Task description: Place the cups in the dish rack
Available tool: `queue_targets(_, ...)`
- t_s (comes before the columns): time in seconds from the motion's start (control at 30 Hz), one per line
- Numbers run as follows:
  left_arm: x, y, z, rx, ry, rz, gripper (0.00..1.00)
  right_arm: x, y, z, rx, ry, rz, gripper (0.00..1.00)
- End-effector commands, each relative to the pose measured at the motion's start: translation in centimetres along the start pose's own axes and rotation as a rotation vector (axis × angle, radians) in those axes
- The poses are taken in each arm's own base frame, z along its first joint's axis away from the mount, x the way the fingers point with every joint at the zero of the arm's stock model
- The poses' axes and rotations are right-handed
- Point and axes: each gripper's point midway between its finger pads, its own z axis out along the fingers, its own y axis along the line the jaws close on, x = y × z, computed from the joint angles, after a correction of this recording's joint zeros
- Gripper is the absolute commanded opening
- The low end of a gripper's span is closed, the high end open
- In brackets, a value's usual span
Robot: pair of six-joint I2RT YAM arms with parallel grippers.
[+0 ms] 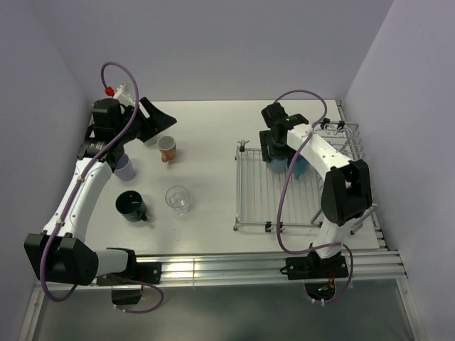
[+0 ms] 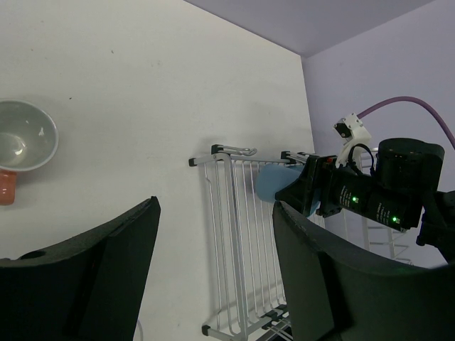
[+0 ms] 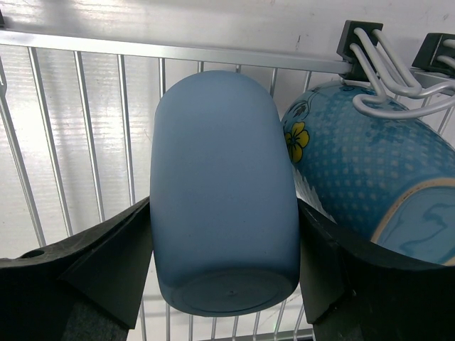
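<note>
Over the dish rack [image 1: 256,202], on the right side of the white table [image 1: 213,217], we see the right gripper [image 3: 224,266] clamped on a plain blue cup [image 3: 224,177]. One finger presses each side, and the cup's base is turned toward the wrist camera. We cannot tell whether the held cup touches the bars. Just beside it in the rack sits a patterned blue mug [image 3: 370,170] with a yellow flower, tucked under wire hooks at the far rail.

Across the table the left gripper [image 1: 158,122] hangs with its jaws spread wide, holding nothing. An orange mug [image 1: 168,148] stands near it, and a lavender mug [image 1: 126,168] sits partly under the left arm. A dark green mug [image 1: 131,205] and a clear glass tumbler [image 1: 178,199] stand side by side nearer the arm bases. All four are well apart from the rack.
</note>
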Motion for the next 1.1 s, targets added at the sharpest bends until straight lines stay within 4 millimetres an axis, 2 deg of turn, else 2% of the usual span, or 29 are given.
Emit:
queue_targets(0.0, -1.1, -0.8, -0.1, 0.021, -0.030, 0.027, 0.71, 0.0, -0.5, -0.6, -0.001, -0.011, 0.002, 0.58)
queue_targets(0.13, -1.2, -0.8, -0.1, 0.021, -0.030, 0.029, 0.71, 0.0, -0.5, -0.3, 0.007, -0.007, 0.004, 0.66)
queue_targets(0.6, -1.1, -0.5, 0.0, 0.009, -0.025, 0.027, 0.74, -0.6, -0.4, 0.1, 0.015, -0.024, 0.011, 0.82)
queue_targets(0.93, -1.2, -0.6, -0.2, 0.009, -0.027, 0.031, 0.74, -0.7, 0.0, 0.4, 0.002, -0.023, 0.007, 0.83)
queue_targets(1.07, -1.3, -0.6, -0.1, 0.007, -0.030, 0.031, 0.74, -1.0, -0.3, 0.0, 0.013, -0.037, 0.016, 0.83)
